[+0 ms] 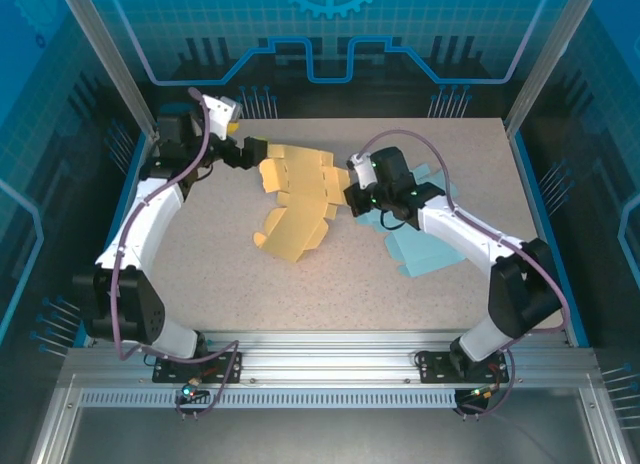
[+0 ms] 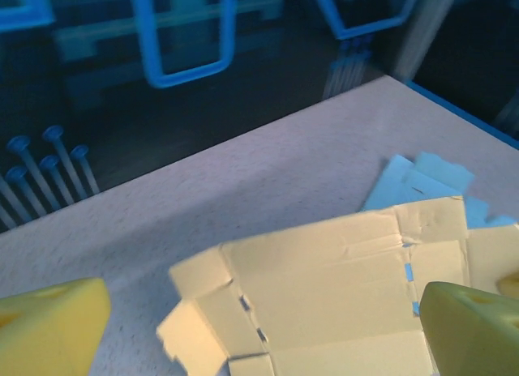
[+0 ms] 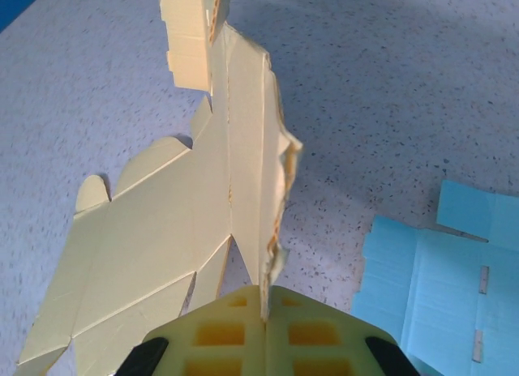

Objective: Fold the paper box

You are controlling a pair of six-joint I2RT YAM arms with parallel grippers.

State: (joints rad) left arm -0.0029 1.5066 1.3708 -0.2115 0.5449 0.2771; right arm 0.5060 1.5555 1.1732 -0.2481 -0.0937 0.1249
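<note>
The paper box is a flat yellow die-cut sheet [image 1: 295, 199] lying unfolded in the middle of the table. My right gripper [image 1: 350, 199] is shut on its right edge. In the right wrist view the two yellow fingers press together on that raised edge flap [image 3: 263, 299], and the sheet [image 3: 178, 222] stretches away from them. My left gripper [image 1: 245, 149] hovers at the sheet's far-left corner, open. In the left wrist view its fingertips [image 2: 49, 327] stand wide apart over the sheet [image 2: 340, 287], and nothing is between them.
A light blue flat sheet [image 1: 420, 249] lies under and to the right of the right arm, also seen as a blue sheet [image 3: 438, 287] near the right fingers and a blue sheet [image 2: 413, 177] beyond the yellow one. Blue enclosure walls [image 1: 320, 54] ring the table.
</note>
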